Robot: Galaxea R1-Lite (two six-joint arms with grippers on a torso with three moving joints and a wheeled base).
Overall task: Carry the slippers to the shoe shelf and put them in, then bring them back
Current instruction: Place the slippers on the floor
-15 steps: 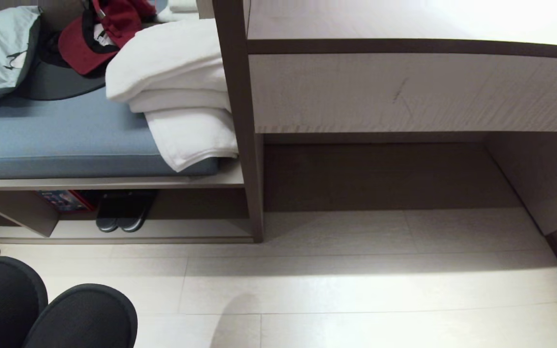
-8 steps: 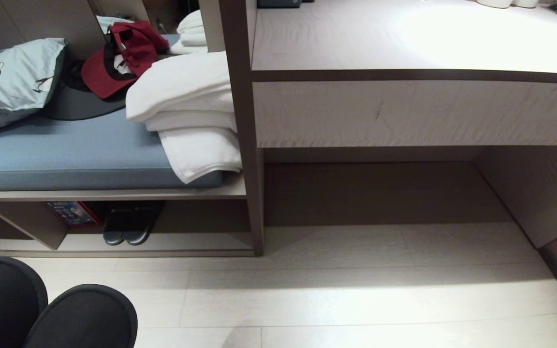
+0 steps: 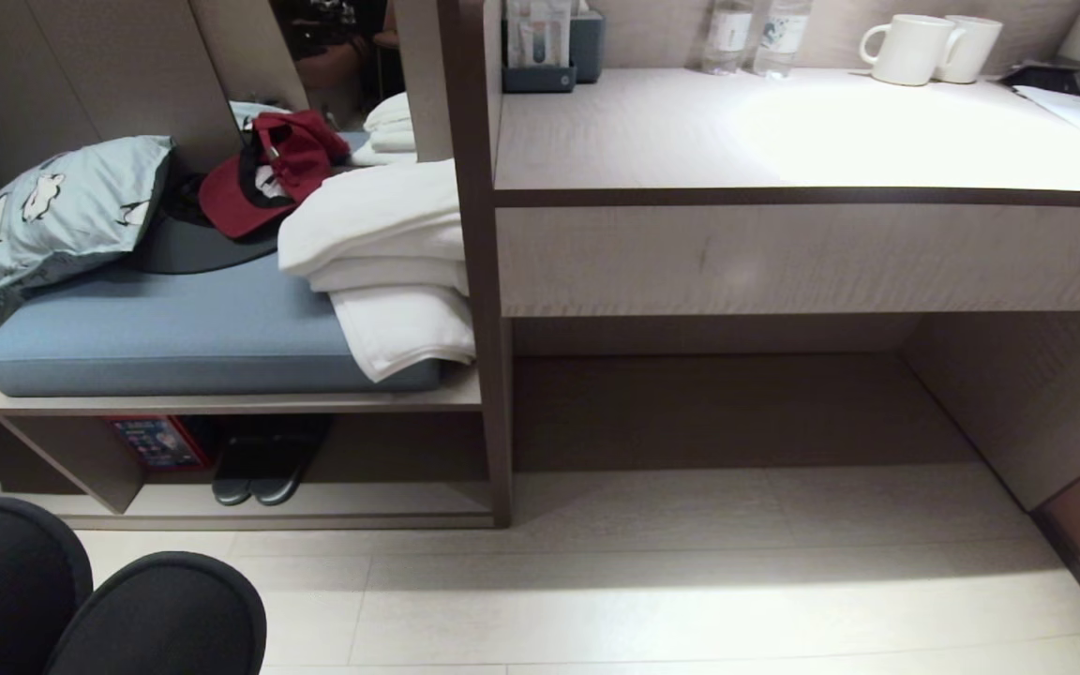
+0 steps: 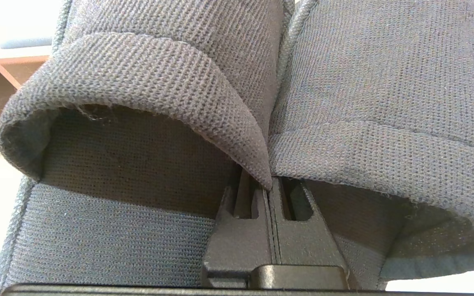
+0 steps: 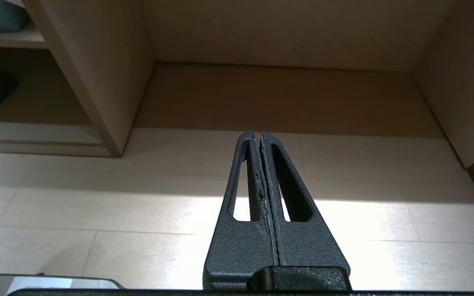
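1. Nearest of all, the left gripper [image 4: 270,185] points forward, jaws clamped together on the inner edges of the slippers [image 4: 237,94], which hang side by side, toes away from the wrist.
2. From the head view, those slippers [image 3: 81,600] fill the near left corner, two rounded black toes above the pale floor [image 3: 690,581].
3. The right gripper [image 5: 257,135] hovers level over the floor, jaws pressed together on nothing, aimed at the knee recess [image 5: 278,94] under the counter.
4. Farther left, the shoe shelf [image 3: 315,506] sits low beneath the blue cushion [image 3: 184,337]; a dark pair with grey soles [image 3: 259,473] is tucked inside it beside a red box [image 3: 160,442].
5. On the cushion: folded white towels [image 3: 390,272], a red cap [image 3: 259,178], a patterned pillow [image 3: 43,225].
6. Farthest, the counter [image 3: 690,141] carries two white mugs [image 3: 924,47] and two bottles [image 3: 751,36].
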